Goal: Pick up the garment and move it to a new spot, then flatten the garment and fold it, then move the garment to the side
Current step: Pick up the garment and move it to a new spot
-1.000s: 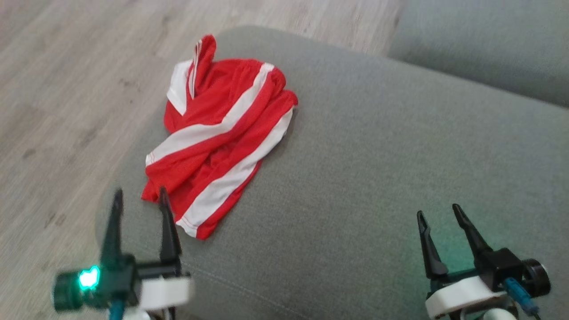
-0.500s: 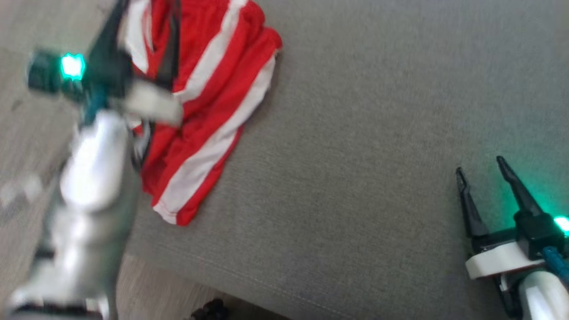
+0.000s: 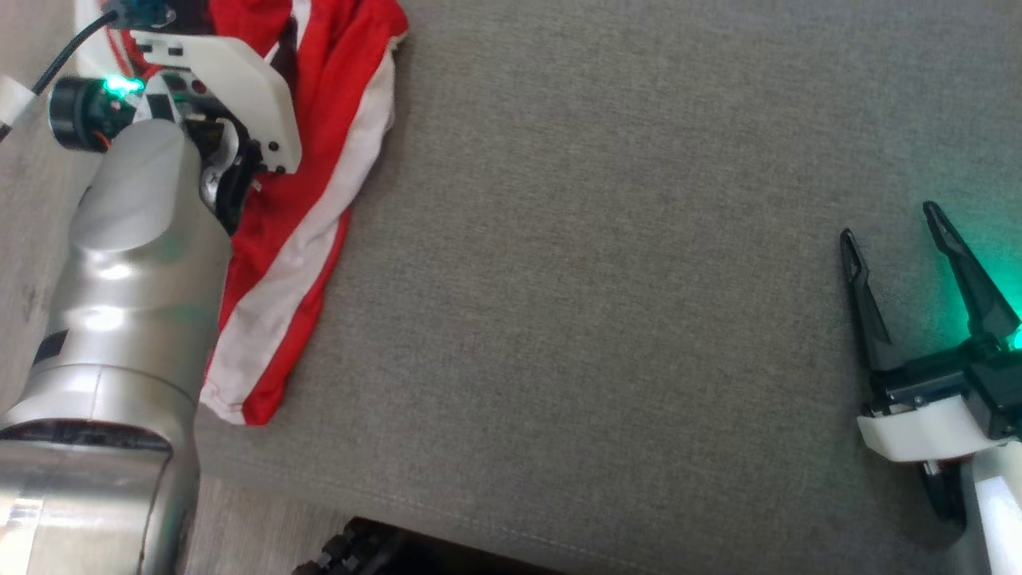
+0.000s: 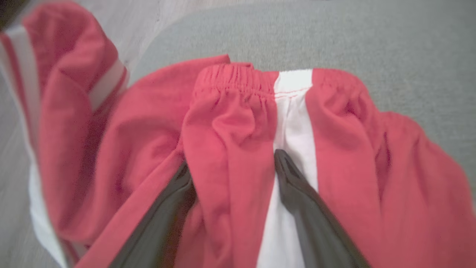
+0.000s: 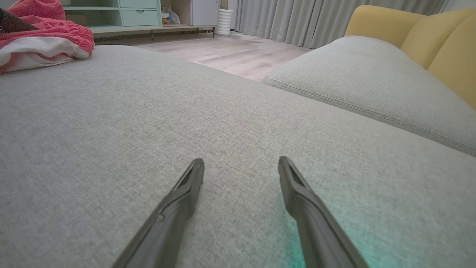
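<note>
The garment [image 3: 319,200], red shorts with white stripes, lies crumpled on the grey cushion [image 3: 599,279] near its left edge. My left arm's silver forearm [image 3: 128,279] reaches over it in the head view. In the left wrist view my left gripper [image 4: 232,162] stands open, its fingers [image 4: 297,193] pressed down into the garment [image 4: 230,111] with a red fold between them, just short of the elastic waistband [image 4: 238,74]. My right gripper [image 3: 890,222] hovers open and empty low over the cushion at the right. From the right wrist view, the right gripper [image 5: 241,160] points along the cushion and the garment [image 5: 44,33] shows far left.
Wooden floor [image 3: 32,200] lies left of the cushion, whose front seam [image 3: 479,527] runs along the bottom. A second grey cushion [image 5: 372,74] and a yellow backrest [image 5: 438,37] stand beyond the right gripper. A pale green cabinet [image 5: 122,15] stands far back.
The head camera has tipped down and closer. My left arm has reached forward from the near edge onto the garment, its open fingers now sunk into the cloth. The right gripper stays open.
</note>
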`<state>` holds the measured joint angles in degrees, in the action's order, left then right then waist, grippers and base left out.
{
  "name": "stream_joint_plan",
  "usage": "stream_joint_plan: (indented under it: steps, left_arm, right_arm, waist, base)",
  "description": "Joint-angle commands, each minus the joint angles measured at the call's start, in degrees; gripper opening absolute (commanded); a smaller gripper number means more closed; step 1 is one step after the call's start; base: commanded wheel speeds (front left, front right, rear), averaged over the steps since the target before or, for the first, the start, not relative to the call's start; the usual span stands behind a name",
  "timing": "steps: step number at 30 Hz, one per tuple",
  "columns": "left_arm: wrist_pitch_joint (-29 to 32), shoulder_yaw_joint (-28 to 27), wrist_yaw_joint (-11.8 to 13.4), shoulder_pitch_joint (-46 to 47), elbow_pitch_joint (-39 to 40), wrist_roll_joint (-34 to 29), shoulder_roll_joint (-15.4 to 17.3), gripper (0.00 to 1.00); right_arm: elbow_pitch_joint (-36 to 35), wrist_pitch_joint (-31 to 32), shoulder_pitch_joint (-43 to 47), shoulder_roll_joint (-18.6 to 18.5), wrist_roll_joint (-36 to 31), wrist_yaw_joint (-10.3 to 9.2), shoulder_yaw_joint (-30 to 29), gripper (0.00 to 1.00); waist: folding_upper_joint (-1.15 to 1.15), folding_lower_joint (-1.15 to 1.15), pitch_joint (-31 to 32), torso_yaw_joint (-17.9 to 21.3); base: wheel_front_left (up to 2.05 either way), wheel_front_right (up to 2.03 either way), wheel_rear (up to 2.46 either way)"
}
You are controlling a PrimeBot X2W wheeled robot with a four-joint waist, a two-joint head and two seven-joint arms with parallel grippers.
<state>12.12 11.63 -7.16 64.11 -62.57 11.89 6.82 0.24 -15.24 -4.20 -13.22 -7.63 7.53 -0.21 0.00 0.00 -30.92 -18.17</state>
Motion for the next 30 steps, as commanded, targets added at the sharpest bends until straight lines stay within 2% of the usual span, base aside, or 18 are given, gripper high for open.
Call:
stream_joint_plan:
  steps: [1, 2, 3, 7, 11, 18, 21, 26, 30]
  left_arm:
    - [0.6, -0.2, -0.3, 2.1, 0.9, 1.2, 2.7, 1.00]
    - [0.9, 0.7, -0.3, 2.1, 0.4, 2.0, 2.5, 0.57]
    - [-0.4, 2.8, -0.3, 2.2, 0.7, 3.2, 2.8, 0.00]
    - [-5.3, 5.8, -0.3, 4.0, 2.7, 5.5, 4.5, 0.00]
    - [-7.9, 8.8, -0.3, 6.6, 5.0, 7.1, 5.8, 0.00]
    - [-7.0, 17.1, -0.3, 9.7, 13.3, 10.6, 8.6, 0.00]
    - [-6.0, 19.1, -0.3, 10.4, 16.5, 12.6, 9.4, 0.00]
    - [-3.4, 23.7, -0.3, 12.1, 24.1, 16.8, 11.2, 0.00]
    - [-2.0, 26.5, -0.3, 13.2, 28.0, 18.3, 11.3, 0.00]
  right_arm:
    - [1.5, 0.2, 0.0, -1.0, -0.5, -0.04, 0.7, 1.00]
    - [1.5, 0.2, -0.2, -0.9, -0.6, -0.04, 0.7, 1.00]
    - [1.7, 0.2, -0.7, -0.8, -0.6, -0.04, 0.7, 1.00]
    - [2.3, 0.2, -1.4, 0.1, -0.5, -0.04, 1.2, 1.00]
    - [3.3, 0.2, -1.8, 1.9, 0.0, -0.04, 2.1, 1.00]
    - [5.2, 0.2, -1.4, 6.5, 1.0, -0.04, 4.0, 1.00]
    - [5.3, 0.2, -0.9, 7.6, 1.3, -0.04, 4.2, 1.00]
    - [5.3, 0.2, 0.1, 9.5, 1.9, -0.04, 4.7, 1.00]
    - [4.5, 0.2, 0.4, 10.1, 2.6, -0.04, 4.9, 1.00]
  waist:
    - [0.00, 0.00, -0.9, 0.7]
    - [0.00, 0.00, -1.1, 0.7]
    - [0.00, 0.00, -1.3, 0.8]
    - [0.00, 0.00, 0.0, 1.2]
    - [0.00, 0.00, 4.1, 2.5]
    - [0.00, 0.00, 14.2, 8.0]
    - [0.00, 0.00, 16.5, 10.3]
    - [0.00, 0.00, 20.9, 18.4]
    - [0.00, 0.00, 21.8, 25.5]
  base:
    - [0.00, 0.00, 0.00]
    - [0.00, 0.00, 0.00]
    - [0.00, 0.00, 0.00]
    - [0.00, 0.00, 0.00]
    - [0.00, 0.00, 0.00]
    - [0.00, 0.00, 0.00]
    - [0.00, 0.00, 0.00]
    - [0.00, 0.00, 0.00]
    - [0.00, 0.00, 0.00]
